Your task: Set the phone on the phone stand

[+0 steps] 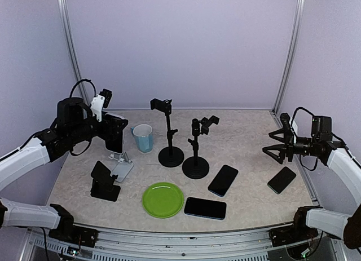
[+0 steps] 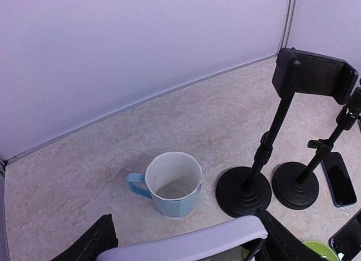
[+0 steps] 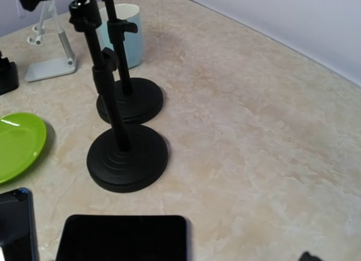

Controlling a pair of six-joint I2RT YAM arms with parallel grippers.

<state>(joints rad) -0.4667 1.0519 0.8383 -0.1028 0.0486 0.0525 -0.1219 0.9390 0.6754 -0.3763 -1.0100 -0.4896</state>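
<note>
1. The left end effector (image 1: 111, 128) pinches the phone (image 1: 117, 142) upright in the air, just above the white stand (image 1: 122, 166) on the bench (image 1: 248, 131).
2. The right end effector (image 1: 272, 144) hovers with fingers spread, near a second phone (image 1: 281, 180).

A robotics lab test cell is showing here. Plain pale-lilac wall panels (image 1: 180, 47) are closing in the back and both sides of the frame. Slim silver metal posts (image 1: 290, 52) are standing in the upper corners. A beige marble-patterned tabletop (image 1: 248, 142) is filling the middle. Along the bottom edge a grey aluminium rail (image 1: 180, 241) is carrying a white-and-black left robot arm (image 1: 25, 156) and a matching right robot arm (image 1: 345, 168), both trailing loose black cables (image 1: 79, 86).
</note>
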